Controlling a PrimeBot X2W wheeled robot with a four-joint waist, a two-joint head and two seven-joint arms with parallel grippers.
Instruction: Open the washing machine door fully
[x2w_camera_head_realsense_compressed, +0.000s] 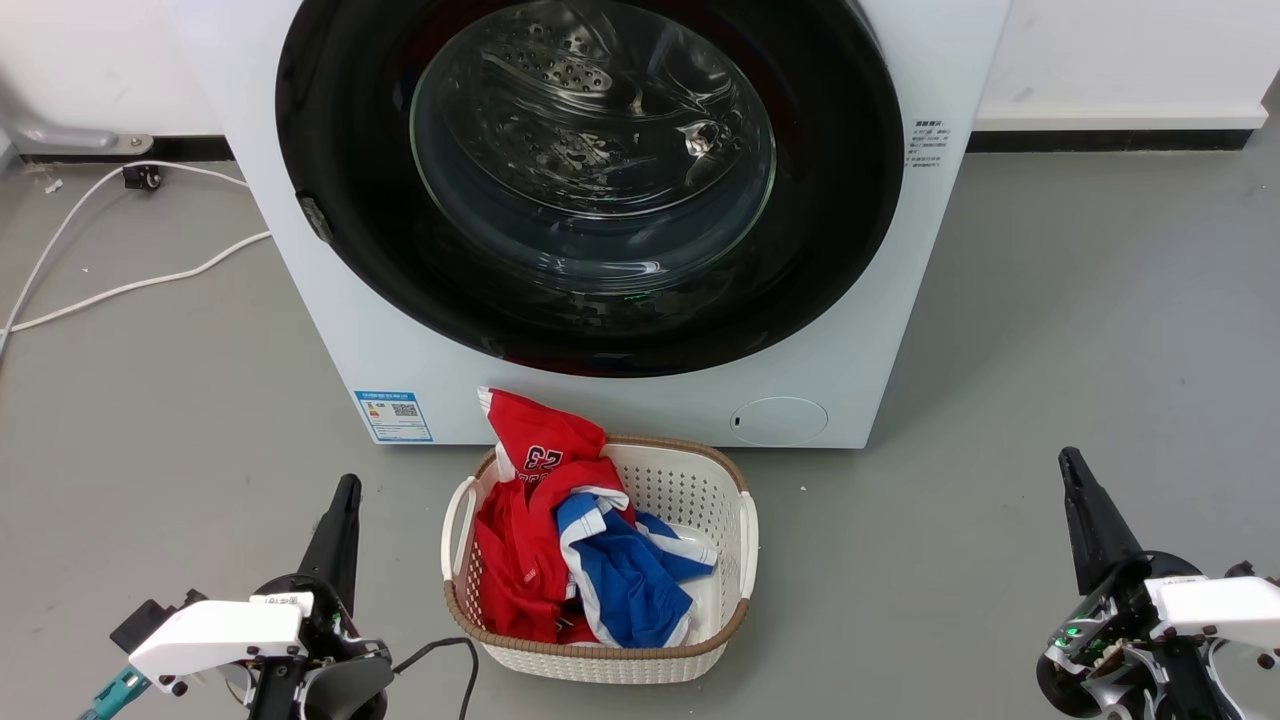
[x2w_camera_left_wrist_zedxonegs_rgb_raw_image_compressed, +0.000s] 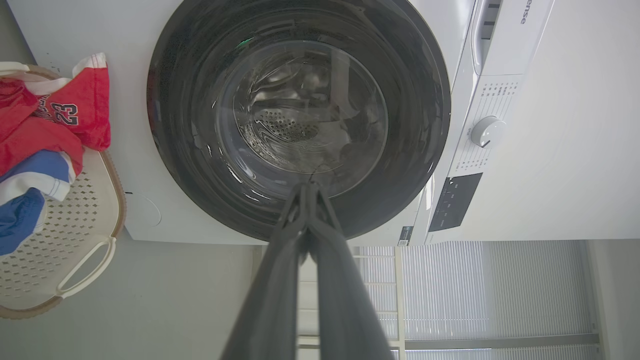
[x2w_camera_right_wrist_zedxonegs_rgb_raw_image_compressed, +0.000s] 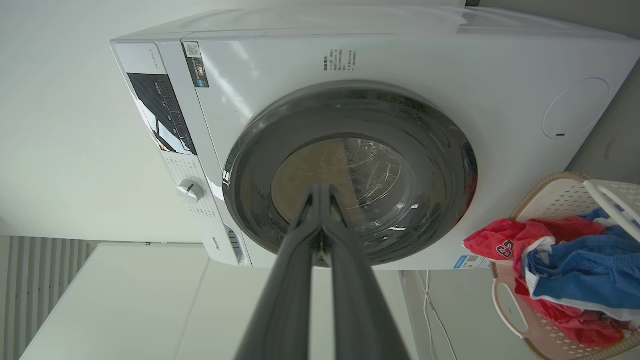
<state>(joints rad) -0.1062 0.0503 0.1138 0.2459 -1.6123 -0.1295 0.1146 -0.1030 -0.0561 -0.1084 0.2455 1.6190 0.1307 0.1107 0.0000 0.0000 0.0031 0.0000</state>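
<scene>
Washing machine door (x2w_camera_head_realsense_compressed: 590, 180) is closed; we judge it stiff, glossy and slippery, best hooked at its left-rim catch (x2w_camera_head_realsense_compressed: 315, 218). Our left gripper (x2w_camera_head_realsense_compressed: 347, 487) and right gripper (x2w_camera_head_realsense_compressed: 1070, 462) stand pinched together, empty.

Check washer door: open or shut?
Shut. The washing machine door lies flat against the washing machine front, with no gap at its rim in any view.
</scene>
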